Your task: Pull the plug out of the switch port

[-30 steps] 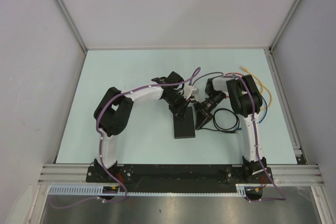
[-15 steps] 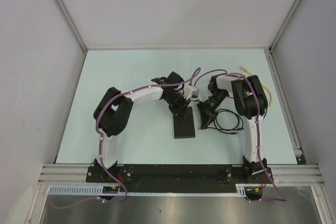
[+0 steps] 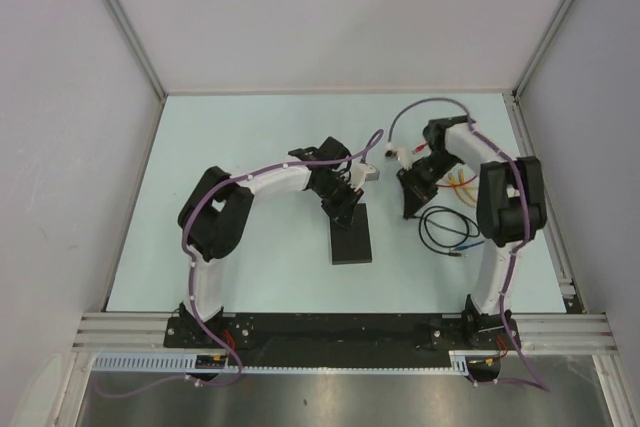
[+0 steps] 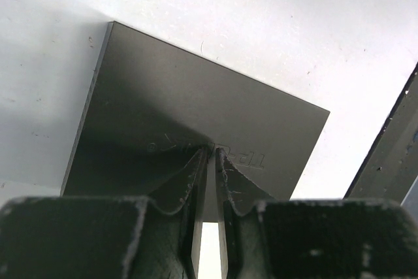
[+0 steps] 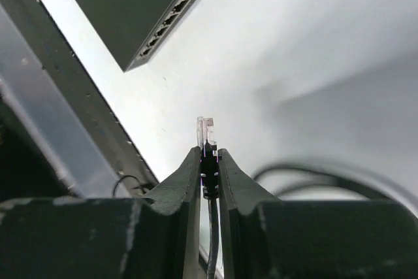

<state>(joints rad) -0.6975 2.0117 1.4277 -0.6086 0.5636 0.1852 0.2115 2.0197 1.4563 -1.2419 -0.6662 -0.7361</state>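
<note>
The switch (image 3: 351,239) is a flat matte-black box lying mid-table. My left gripper (image 3: 345,211) rests tips-down on its far end. In the left wrist view the left gripper (image 4: 212,153) is shut, its tips touching the switch top (image 4: 196,102). My right gripper (image 3: 408,209) is to the right of the switch and apart from it. In the right wrist view the right gripper (image 5: 209,153) is shut on the clear plug (image 5: 206,129) with a black boot. The plug is out of the switch (image 5: 124,4), whose socket row (image 5: 176,24) shows empty.
The plug's black cable (image 3: 447,232) lies coiled to the right of the switch. Yellow, red and blue cables (image 3: 463,185) lie under the right arm. An aluminium rail (image 5: 59,135) runs along the table's near edge, and walls enclose the table.
My right gripper has drawn away from the switch's right edge, to the right and back, taking the plug with it. The left gripper has stayed on the switch.
</note>
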